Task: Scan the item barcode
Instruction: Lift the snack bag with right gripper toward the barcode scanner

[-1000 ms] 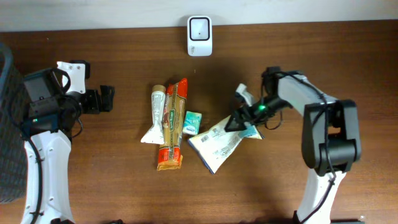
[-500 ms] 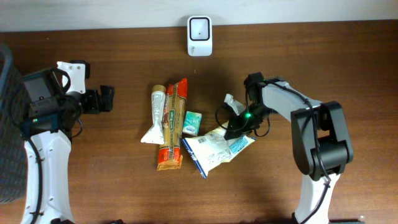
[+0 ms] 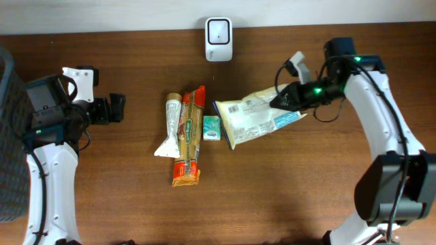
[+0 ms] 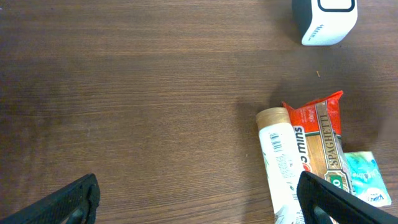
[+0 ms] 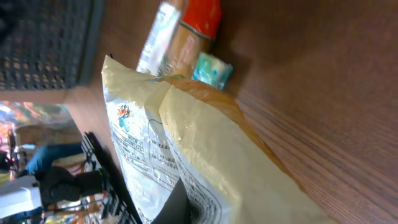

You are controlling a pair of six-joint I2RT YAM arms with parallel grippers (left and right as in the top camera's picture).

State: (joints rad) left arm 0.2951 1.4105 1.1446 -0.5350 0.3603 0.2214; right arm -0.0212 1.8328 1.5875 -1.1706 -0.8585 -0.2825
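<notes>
The right end effector is clamped shut on one end of a pale, crinkled bag, which hangs out from it to the left over the middle of the desk. In the overhead view the bag lies slantwise, its gripped end higher in the picture and to the right, its free end lower and reaching to the edge of a small teal packet; whether the two touch cannot be told. A panel of fine print faces upward on the bag, and a small barcode can be made out near its free end. The right wrist view shows the same bag close up, filling the lower middle of the frame, with one dark finger pressed against its underside and the wood grain passing beneath it. The white scanner stands at the far edge of the desk, well apart from the bag and up to its left. Left of the teal packet lie an orange spaghetti pack and a white tube, side by side and touching along their length. The left end effector hovers over bare wood to the left of these things, its jaws spread wide and holding nothing; in its own wrist view the two fingers sit far apart at the bottom corners. A dark mesh basket stands at the left edge.
</notes>
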